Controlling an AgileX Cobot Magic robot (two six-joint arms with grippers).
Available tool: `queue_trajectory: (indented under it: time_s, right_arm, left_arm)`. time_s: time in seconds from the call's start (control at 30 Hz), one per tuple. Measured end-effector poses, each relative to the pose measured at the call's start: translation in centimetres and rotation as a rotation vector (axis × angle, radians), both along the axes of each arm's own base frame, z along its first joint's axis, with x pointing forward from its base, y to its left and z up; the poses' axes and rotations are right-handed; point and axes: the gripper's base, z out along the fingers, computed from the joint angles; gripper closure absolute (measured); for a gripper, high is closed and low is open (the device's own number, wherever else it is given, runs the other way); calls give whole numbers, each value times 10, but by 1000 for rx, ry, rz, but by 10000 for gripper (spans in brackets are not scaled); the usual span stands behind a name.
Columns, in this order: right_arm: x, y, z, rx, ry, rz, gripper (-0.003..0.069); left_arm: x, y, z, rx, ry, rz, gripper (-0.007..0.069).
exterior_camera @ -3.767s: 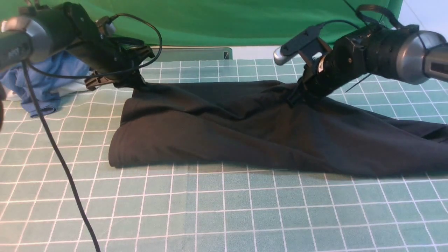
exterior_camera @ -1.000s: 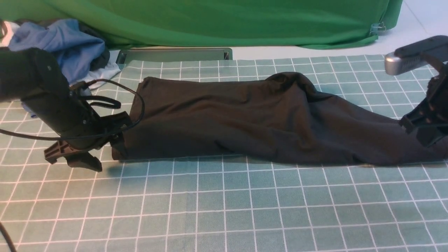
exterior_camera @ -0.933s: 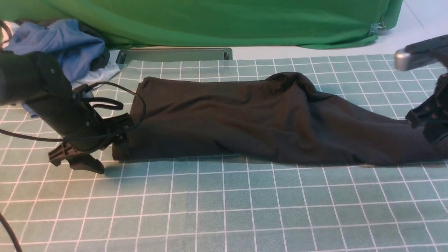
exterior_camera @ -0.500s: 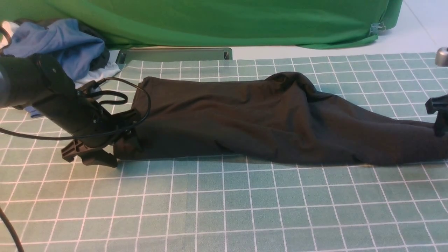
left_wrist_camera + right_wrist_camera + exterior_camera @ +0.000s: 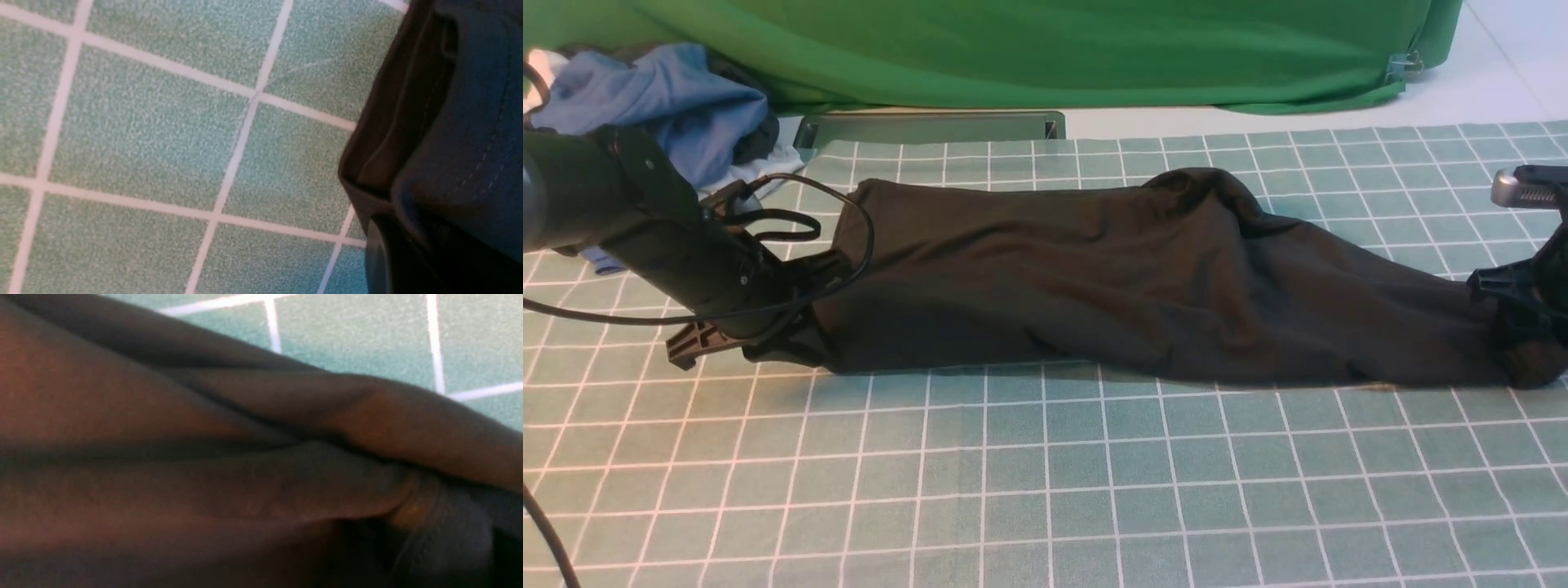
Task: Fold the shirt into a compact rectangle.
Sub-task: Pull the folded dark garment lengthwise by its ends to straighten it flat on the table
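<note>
Left gripper [image 5: 780, 335]: jaws closed, clamped on the left end of the shirt [image 5: 1143, 278]. The cloth bunches and pulls to a point right at the fingertips. In the left wrist view, stacked hem layers of the shirt [image 5: 461, 122] with a line of stitching sit right against the dark finger, with bare mat [image 5: 143, 143] beside them.

Right gripper [image 5: 1515, 327]: pressed into the shirt's right end, which rucks into a lump just under it. The fingers are lost against the black fabric and part of the arm is cut off by the frame edge, so I cannot tell how far the jaws stand apart or whether they have a hold. The right wrist view is nearly filled with blurred folds of cloth [image 5: 204, 457] that converge toward one corner.

Shirt: a long, low, wrinkled band stretched on the mat between the two grippers, with a raised hump nearer the right one. No logo or label is visible.

Beyond the left gripper is a heap of blue and white garments [image 5: 662, 98], partly hidden by the arm. A green cloth [image 5: 1013, 49] lies along the far side. In front of it is a grey metal channel [image 5: 931, 126]; its inside is not visible.
</note>
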Motion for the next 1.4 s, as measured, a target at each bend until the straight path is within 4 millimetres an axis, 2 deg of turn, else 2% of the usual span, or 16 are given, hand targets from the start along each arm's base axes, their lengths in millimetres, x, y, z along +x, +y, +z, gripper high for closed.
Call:
queue_trajectory:
  time_s: [0.07,0.13,0.27,0.33,0.43,0.6,0.73,0.87,0.93,0.97,1.0,1.07,1.13,1.17,1.27,1.4]
  right_arm:
    - [-1,0,0,-6,6,17,543]
    - [-4,-1,4,-24,29,43,596]
    - [-15,-6,17,-47,97,56,610]
    - [-24,-13,30,-50,117,31,610]
    - [-33,-25,39,-46,134,-6,610]
    - [-37,-39,39,-35,130,-52,608]
    - [-36,-42,39,-38,110,-60,566]
    - [-37,-44,40,-58,121,-44,397]
    - [-39,-44,39,-60,134,-42,292]
    - [-39,-44,39,-60,135,-42,274]
    - [-39,-44,40,-59,144,-44,211]
    - [-40,-45,41,-58,150,-47,165]
    - [-38,-46,43,-53,144,-53,144]
    - [-38,-46,43,-52,141,-53,141]
    - [-35,-43,44,-13,99,-74,131]
    - [-29,-43,39,1,67,-80,121]
  left_arm:
    - [-1,0,1,3,3,-10,606]
    - [-5,1,5,22,22,-46,606]
    - [-15,3,16,58,62,-103,606]
    - [-22,4,28,78,67,-104,606]
    - [-25,5,38,80,49,-84,606]
    - [-32,3,35,67,100,-93,606]
    - [-38,2,27,65,135,-95,606]
    - [-39,3,26,70,137,-93,596]
    - [-41,3,26,65,171,-82,559]
    - [-42,3,27,64,177,-82,555]
    - [-42,3,30,55,208,-77,518]
    - [-42,2,38,47,233,-87,466]
    - [-38,2,48,41,240,-95,400]
    - [-38,2,50,40,240,-97,393]
    - [-27,1,72,38,193,-103,274]
    - [-20,1,86,41,136,-97,183]
